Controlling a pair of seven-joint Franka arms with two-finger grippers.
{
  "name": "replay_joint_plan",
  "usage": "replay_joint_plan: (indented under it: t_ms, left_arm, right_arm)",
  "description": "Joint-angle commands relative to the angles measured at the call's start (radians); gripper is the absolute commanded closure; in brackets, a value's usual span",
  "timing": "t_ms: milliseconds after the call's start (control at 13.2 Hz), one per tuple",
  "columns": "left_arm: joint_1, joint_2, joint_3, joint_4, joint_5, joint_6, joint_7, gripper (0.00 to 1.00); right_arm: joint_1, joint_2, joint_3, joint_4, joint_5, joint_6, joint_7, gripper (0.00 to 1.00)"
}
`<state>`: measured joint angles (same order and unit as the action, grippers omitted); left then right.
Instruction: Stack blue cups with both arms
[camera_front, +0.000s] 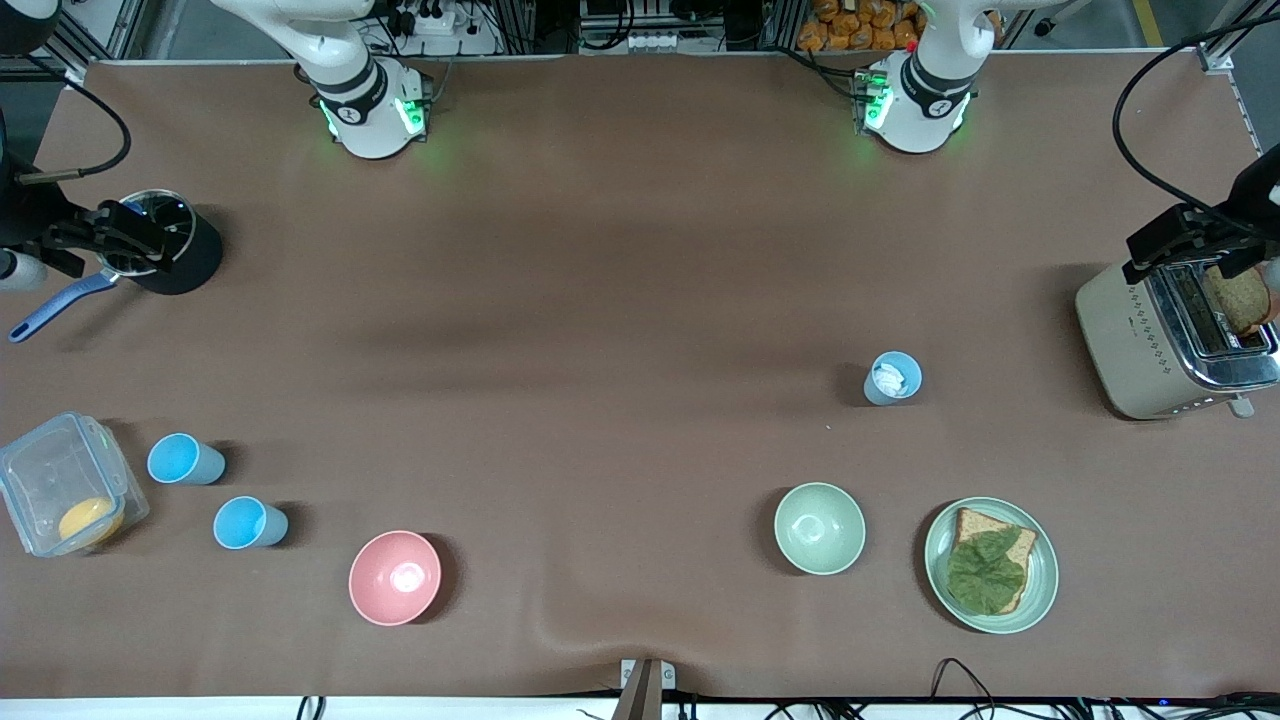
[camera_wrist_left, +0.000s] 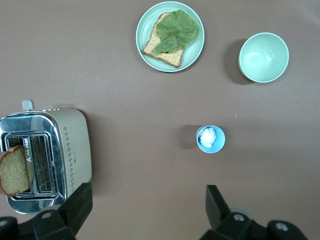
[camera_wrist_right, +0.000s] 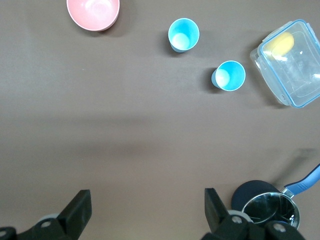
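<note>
A duller grey-blue cup (camera_front: 893, 377) stands upright toward the left arm's end of the table, with something white inside; it also shows in the left wrist view (camera_wrist_left: 210, 139). Two sky-blue cups (camera_front: 185, 460) (camera_front: 248, 523) stand upright and apart toward the right arm's end; they also show in the right wrist view (camera_wrist_right: 229, 75) (camera_wrist_right: 183, 35). My left gripper (camera_front: 1185, 245) (camera_wrist_left: 148, 202) is open and empty, up over the toaster's edge. My right gripper (camera_front: 120, 240) (camera_wrist_right: 147, 205) is open and empty, up over the black pot.
A toaster (camera_front: 1160, 335) holds a bread slice. A plate (camera_front: 1040, 590) carries bread with lettuce, beside a pale green bowl (camera_front: 819, 527). A pink bowl (camera_front: 394, 577), a clear lidded box (camera_front: 60, 480) and a black pot (camera_front: 175, 250) with a blue handle sit toward the right arm's end.
</note>
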<state>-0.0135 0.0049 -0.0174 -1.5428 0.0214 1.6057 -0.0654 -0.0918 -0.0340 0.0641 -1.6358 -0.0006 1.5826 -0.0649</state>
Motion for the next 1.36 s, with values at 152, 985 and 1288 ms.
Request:
replay_joint_plan:
  t_ms: [152, 985, 1288]
  left_arm:
    - [-0.006, 0.007, -0.024, 0.03, 0.023, -0.056, 0.024, 0.0]
    - [0.01, 0.001, -0.102, -0.56, -0.049, 0.459, 0.004, 0.0]
    - [0.004, 0.102, -0.104, -0.629, -0.052, 0.634, 0.004, 0.06]
  right_arm:
    - [-0.008, -0.003, 0.007, -0.002, -0.009, 0.002, -0.006, 0.0]
    - [-0.014, 0.0, 0.007, -0.028, -0.009, 0.008, -0.006, 0.0]
    - [-0.071, 0.063, 0.007, -0.081, -0.009, 0.082, -0.009, 0.0]
